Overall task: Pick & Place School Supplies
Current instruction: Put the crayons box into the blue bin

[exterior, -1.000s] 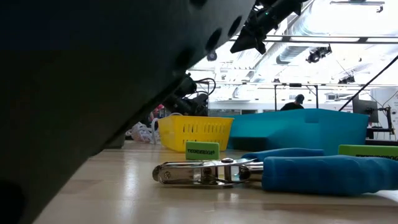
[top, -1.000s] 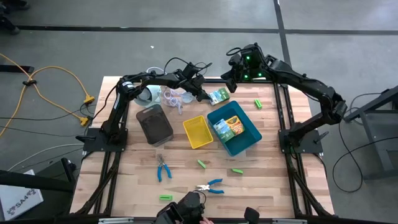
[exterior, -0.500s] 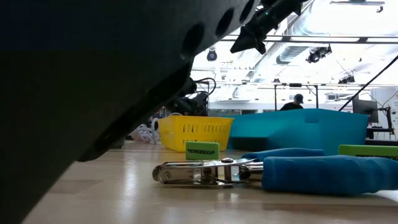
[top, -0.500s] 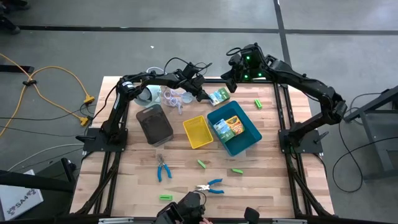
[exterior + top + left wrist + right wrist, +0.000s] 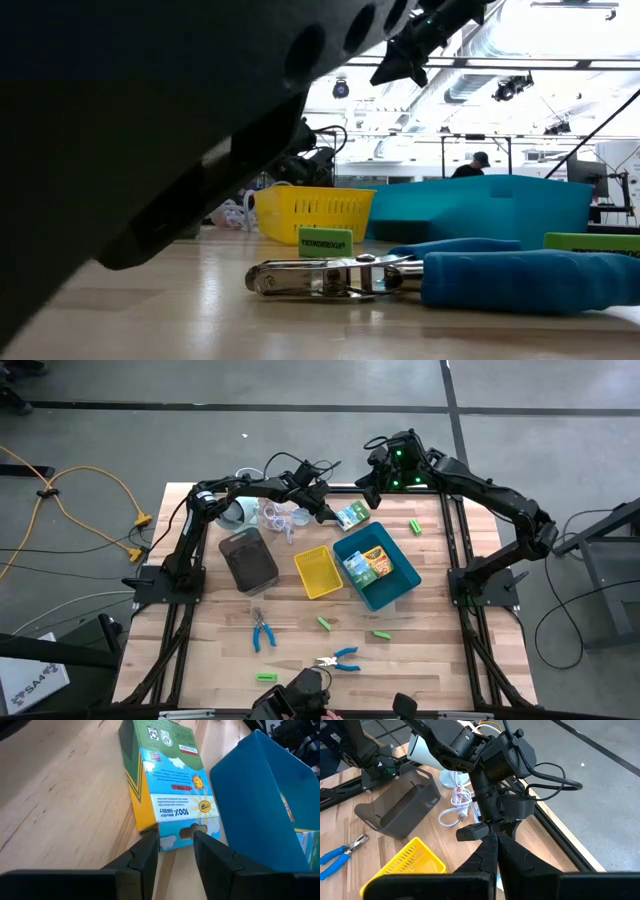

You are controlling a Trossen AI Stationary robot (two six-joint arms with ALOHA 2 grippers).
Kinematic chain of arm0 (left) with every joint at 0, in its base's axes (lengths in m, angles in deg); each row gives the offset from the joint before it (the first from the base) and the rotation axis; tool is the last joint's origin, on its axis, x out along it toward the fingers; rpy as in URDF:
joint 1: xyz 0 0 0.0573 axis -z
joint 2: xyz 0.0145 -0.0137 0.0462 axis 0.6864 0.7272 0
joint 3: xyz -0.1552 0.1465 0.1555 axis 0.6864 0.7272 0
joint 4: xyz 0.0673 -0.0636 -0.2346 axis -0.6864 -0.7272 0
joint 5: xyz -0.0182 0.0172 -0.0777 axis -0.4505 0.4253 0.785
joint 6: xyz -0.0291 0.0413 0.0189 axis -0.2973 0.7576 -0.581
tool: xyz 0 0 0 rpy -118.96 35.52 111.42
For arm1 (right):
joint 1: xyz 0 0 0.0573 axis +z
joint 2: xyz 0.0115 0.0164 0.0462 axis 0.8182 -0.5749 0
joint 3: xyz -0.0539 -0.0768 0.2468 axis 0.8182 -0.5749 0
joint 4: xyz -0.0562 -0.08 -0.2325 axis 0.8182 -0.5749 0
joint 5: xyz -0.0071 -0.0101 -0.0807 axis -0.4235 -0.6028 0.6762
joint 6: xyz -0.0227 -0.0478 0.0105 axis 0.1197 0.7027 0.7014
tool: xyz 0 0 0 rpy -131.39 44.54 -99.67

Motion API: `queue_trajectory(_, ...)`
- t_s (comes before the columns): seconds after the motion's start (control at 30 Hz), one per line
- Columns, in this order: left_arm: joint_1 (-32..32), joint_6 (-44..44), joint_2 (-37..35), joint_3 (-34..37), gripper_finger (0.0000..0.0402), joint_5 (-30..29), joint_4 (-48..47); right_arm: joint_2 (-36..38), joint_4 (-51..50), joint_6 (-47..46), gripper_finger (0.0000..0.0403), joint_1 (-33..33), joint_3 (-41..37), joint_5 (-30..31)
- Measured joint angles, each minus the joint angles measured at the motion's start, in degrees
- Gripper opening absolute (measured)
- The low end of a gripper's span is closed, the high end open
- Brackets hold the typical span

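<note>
The green-and-yellow printed cardboard crayon box (image 5: 165,785) lies flat on the wooden table (image 5: 430,650) just beside the far left corner of the blue plastic tray (image 5: 378,568), exactly where it lay a second ago. The left gripper (image 5: 175,845) still straddles its near end, fingers slightly apart and gripping nothing, so the pick looks paused before closing. Beyond the tray's far edge, the right gripper (image 5: 492,851) hovers with fingers pressed together, empty.

Left end effector (image 5: 174,851) has open bench (image 5: 60,805) on one side of the crayon box (image 5: 167,785); blue tray (image 5: 262,800) wall crowds the other.

Grey floor (image 5: 90,420), yellow cable (image 5: 70,510), bright ceiling lights (image 5: 560,25).
</note>
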Motion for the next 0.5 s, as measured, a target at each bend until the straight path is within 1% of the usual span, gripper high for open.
queue_trajectory(0.1,0.00,-0.02,-0.02,0.00,0.0105,-0.51,-0.51,0.00,0.00,0.00,0.0002,-0.01,0.00,0.00)
queue_trajectory(0.2,0.00,-0.45,-0.02,0.00,0.0104,-1.04,-0.97,0.00,0.00,0.00,0.0002,-0.02,0.00,0.00)
queue_trajectory(0.5,-0.20,-0.88,-0.02,0.00,0.0128,-2.13,-1.84,0.00,0.00,0.00,0.0002,-0.01,0.00,0.00)
